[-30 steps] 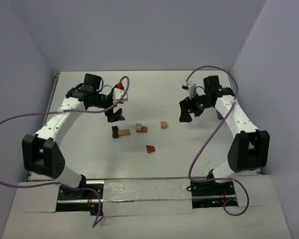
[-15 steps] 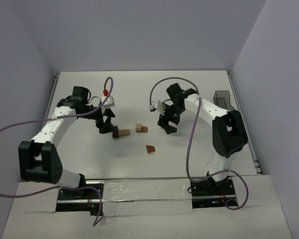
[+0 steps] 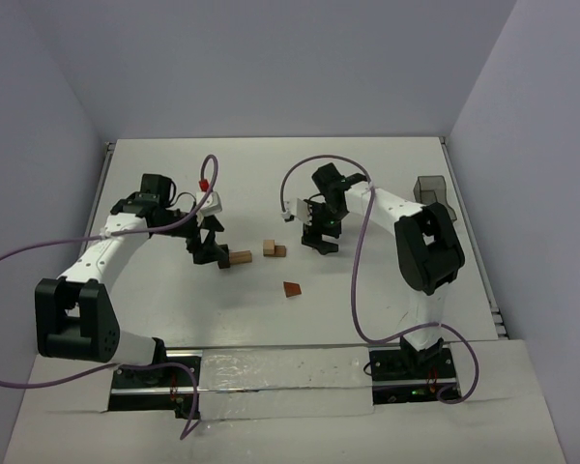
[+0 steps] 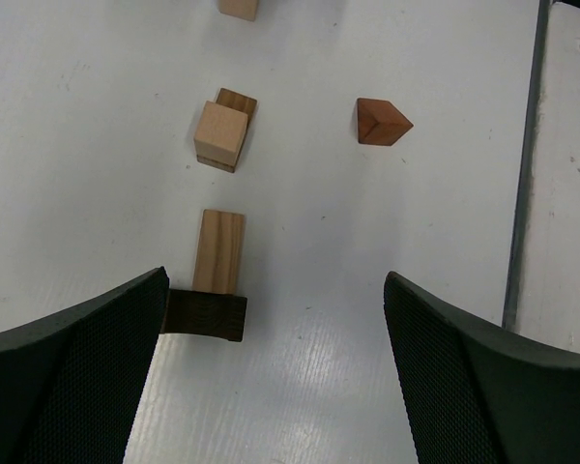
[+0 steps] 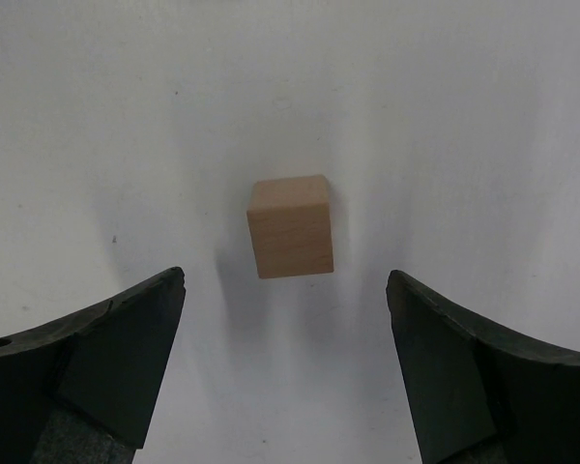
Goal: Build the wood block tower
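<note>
The wood block tower (image 3: 269, 247) lies as loose pieces of smooth, fine-grained wood in the middle of a matte white counter (image 3: 387, 290), between the 2 arms.

The left hand (image 4: 275, 285) has black, mesh-textured fingers spread wide and holds nothing. It hangs over a dark brown block (image 4: 205, 315), which touches the end of a long tan block (image 4: 218, 251). Beyond these, a tan cube (image 4: 220, 135) touches a small brown block (image 4: 237, 101). A reddish-brown wedge (image 4: 381, 122), peaked like a roof, lies apart from them.

The right hand (image 5: 285, 278) is just as wide open and empty, and it straddles a second tan cube (image 5: 290, 225) from above.

1 second ago the right hand was out to the right with this cube in plain view, and the left hand sat farther back. The blocks lie where they were.

In all there are 6 pieces: 2 tan cubes, 1 long tan block, 1 small brown block, 1 dark brown block and 1 wedge.
</note>
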You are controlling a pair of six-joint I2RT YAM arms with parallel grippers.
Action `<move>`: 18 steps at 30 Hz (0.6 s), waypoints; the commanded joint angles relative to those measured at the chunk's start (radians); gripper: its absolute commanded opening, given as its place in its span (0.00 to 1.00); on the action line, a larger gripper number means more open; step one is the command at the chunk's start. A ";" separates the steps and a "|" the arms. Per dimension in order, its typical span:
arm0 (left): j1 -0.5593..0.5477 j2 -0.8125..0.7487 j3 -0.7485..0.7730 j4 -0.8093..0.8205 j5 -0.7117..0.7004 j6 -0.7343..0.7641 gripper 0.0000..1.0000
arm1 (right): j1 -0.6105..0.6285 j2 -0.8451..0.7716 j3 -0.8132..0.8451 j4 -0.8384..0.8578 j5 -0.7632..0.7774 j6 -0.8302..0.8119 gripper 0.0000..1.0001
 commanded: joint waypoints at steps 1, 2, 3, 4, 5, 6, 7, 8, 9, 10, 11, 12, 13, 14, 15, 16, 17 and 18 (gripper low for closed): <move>-0.001 -0.050 -0.009 0.080 0.064 -0.020 0.98 | 0.000 0.007 0.036 0.028 -0.035 -0.058 0.89; -0.001 -0.050 -0.008 0.088 0.063 -0.028 0.98 | 0.000 0.009 0.038 0.028 -0.046 -0.063 0.88; -0.002 -0.050 -0.007 0.097 0.061 -0.038 0.98 | 0.001 0.010 0.040 0.028 -0.057 -0.068 0.87; -0.004 -0.051 -0.004 0.110 0.055 -0.058 0.98 | 0.001 0.011 0.040 0.028 -0.060 -0.074 0.86; -0.007 -0.051 -0.002 0.122 0.048 -0.073 0.98 | 0.001 0.013 0.039 0.028 -0.064 -0.081 0.84; -0.008 -0.051 0.002 0.132 0.039 -0.081 0.98 | 0.001 0.015 0.036 0.030 -0.066 -0.088 0.82; -0.011 -0.053 0.006 0.138 0.036 -0.088 0.98 | 0.002 0.017 0.035 0.032 -0.066 -0.093 0.81; -0.011 -0.055 0.008 0.141 0.036 -0.097 0.98 | 0.003 0.019 0.035 0.033 -0.066 -0.095 0.79; -0.014 -0.055 0.013 0.151 0.038 -0.105 0.98 | 0.003 0.024 0.036 0.034 -0.066 -0.098 0.77; -0.018 -0.053 0.016 0.160 0.039 -0.114 0.98 | 0.003 0.026 0.037 0.036 -0.066 -0.101 0.76; -0.023 -0.051 0.017 0.168 0.040 -0.123 0.98 | 0.004 0.028 0.039 0.037 -0.066 -0.104 0.75; -0.027 -0.048 0.016 0.177 0.038 -0.132 0.98 | 0.004 0.032 0.040 0.037 -0.066 -0.105 0.75; -0.033 -0.041 0.013 0.186 0.034 -0.142 0.98 | 0.006 0.036 0.038 0.037 -0.063 -0.110 0.74; -0.041 -0.041 0.005 0.200 0.024 -0.154 0.98 | 0.009 0.039 0.037 0.037 -0.060 -0.113 0.73; -0.055 -0.038 0.002 0.213 0.002 -0.167 0.98 | 0.010 0.039 0.035 0.038 -0.055 -0.116 0.73; -0.061 -0.035 -0.002 0.235 -0.009 -0.185 0.98 | 0.013 0.041 0.028 0.042 -0.050 -0.116 0.73; -0.068 -0.032 -0.006 0.249 -0.020 -0.196 0.98 | 0.016 0.040 0.021 0.049 -0.048 -0.115 0.72; -0.077 -0.030 -0.009 0.264 -0.034 -0.208 0.98 | 0.016 0.039 0.016 0.057 -0.047 -0.116 0.70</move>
